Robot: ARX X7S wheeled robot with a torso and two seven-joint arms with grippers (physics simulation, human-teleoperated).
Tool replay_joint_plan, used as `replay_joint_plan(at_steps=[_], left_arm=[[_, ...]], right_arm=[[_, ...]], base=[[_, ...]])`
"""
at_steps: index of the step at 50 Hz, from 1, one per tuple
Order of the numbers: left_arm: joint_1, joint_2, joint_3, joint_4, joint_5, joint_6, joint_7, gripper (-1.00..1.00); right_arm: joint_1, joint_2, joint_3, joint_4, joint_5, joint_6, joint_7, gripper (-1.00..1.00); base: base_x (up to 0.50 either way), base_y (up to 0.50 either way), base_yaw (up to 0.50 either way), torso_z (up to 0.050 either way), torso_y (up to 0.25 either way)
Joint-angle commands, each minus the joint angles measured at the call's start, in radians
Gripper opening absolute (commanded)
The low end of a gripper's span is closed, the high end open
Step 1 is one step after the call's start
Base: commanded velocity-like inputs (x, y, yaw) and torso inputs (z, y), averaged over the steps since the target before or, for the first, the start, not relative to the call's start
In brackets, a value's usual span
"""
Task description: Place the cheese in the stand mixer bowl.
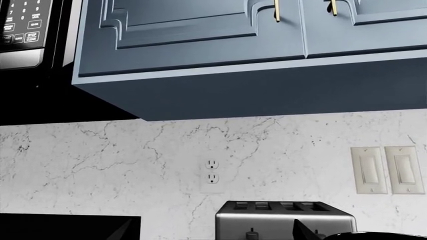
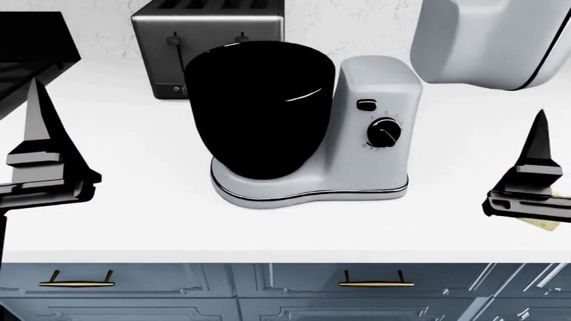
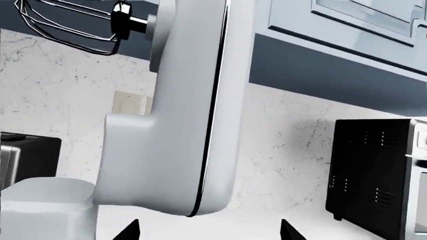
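Observation:
The stand mixer bowl (image 2: 259, 110) is glossy black and sits on the silver-grey mixer (image 2: 375, 100) in the middle of the counter; its rim edge shows in the left wrist view (image 1: 377, 235). The mixer head (image 2: 482, 40) is tilted up. A sliver of the pale yellow cheese (image 2: 546, 223) lies on the counter at the far right, mostly hidden behind my right gripper (image 2: 535, 170). That gripper is open and empty in the right wrist view (image 3: 208, 232). My left gripper (image 2: 40, 144) hovers left of the bowl, open and empty (image 1: 213, 235).
A steel toaster (image 2: 210, 40) stands behind the bowl against the marble wall (image 1: 283, 220). The whisk (image 3: 73, 25) hangs from the raised head (image 3: 180, 125). A black toaster oven (image 3: 373, 170) stands at the right. Blue cabinets (image 1: 233, 45) and a microwave (image 1: 23, 30) hang above.

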Motion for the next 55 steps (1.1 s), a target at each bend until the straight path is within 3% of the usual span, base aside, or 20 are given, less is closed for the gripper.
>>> replay_joint_plan(at_steps=[1, 9, 24, 43, 55], left_arm=[[0.013, 0.016, -0.026, -0.005, 0.021, 0.013, 0.021, 1.00], [0.007, 0.016, -0.012, -0.011, 0.030, 0.012, 0.020, 1.00], [0.017, 0.014, -0.012, -0.017, 0.036, 0.026, 0.023, 1.00], [0.013, 0.004, -0.009, -0.016, 0.029, 0.030, 0.015, 1.00], [0.020, 0.002, -0.003, -0.019, 0.035, 0.035, 0.015, 1.00]], right_arm=[[0.022, -0.039, 0.014, 0.096, 0.200, 0.057, -0.079, 1.00], [0.043, -0.057, 0.005, 0.191, 0.353, 0.104, -0.164, 1.00], [0.107, -0.150, -0.036, 0.360, 0.411, 0.229, -0.254, 1.00], [0.105, -0.181, -0.057, 0.459, 0.459, 0.272, -0.274, 1.00], [0.210, -0.245, -0.101, 0.570, 0.459, 0.416, -0.338, 1.00]], base=[[0.00, 0.00, 0.00, 0.000, 0.000], [0.00, 0.00, 0.00, 0.000, 0.000], [0.00, 0.00, 0.00, 0.000, 0.000], [0.00, 0.00, 0.00, 0.000, 0.000], [0.00, 0.00, 0.00, 0.000, 0.000]])
